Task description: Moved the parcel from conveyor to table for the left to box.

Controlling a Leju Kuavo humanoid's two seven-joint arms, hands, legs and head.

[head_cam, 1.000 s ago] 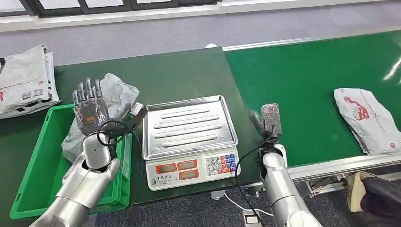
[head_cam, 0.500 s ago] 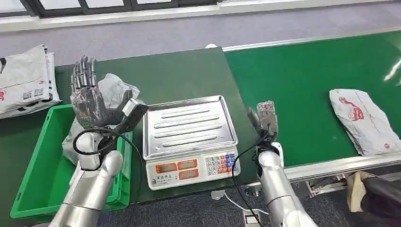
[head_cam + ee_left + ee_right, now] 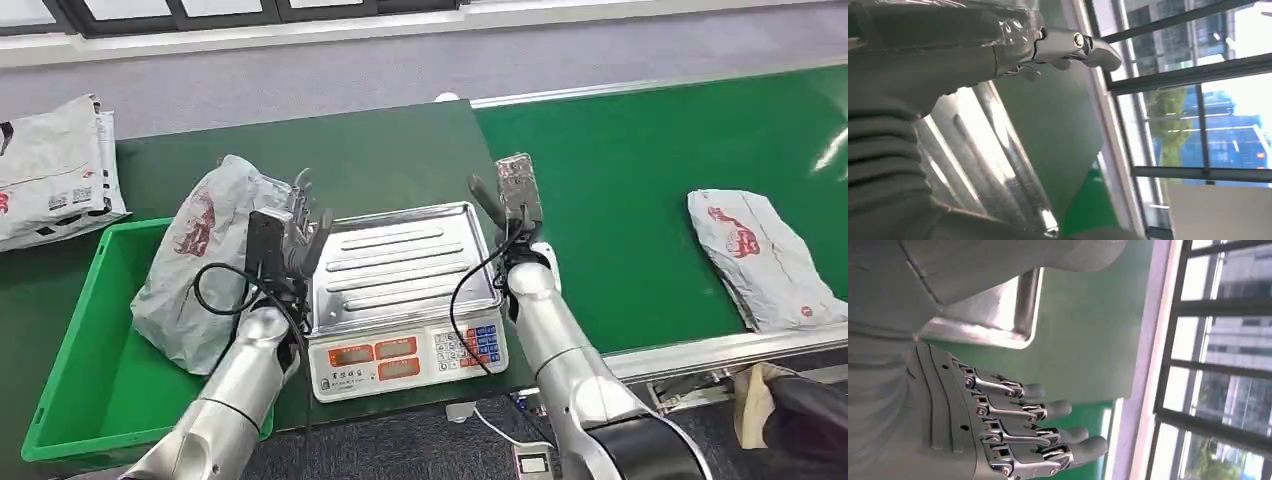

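— Where is the parcel?
— One grey parcel (image 3: 190,265) leans in the green box (image 3: 70,385); another parcel (image 3: 755,255) lies on the conveyor (image 3: 640,180).
— And your hands?
— My left hand (image 3: 290,235) at the scale (image 3: 400,290), spread, empty. My right hand (image 3: 515,190) beside its tray, fingers (image 3: 1048,407) apart, holding nothing.

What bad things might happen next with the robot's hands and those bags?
1. The grey bag lies propped over the green bin's rim, so it might slide off.
2. The left hand is close by the scale's metal tray and might knock it.
3. The other bag on the belt lies far from the open right hand; a reach may miss.
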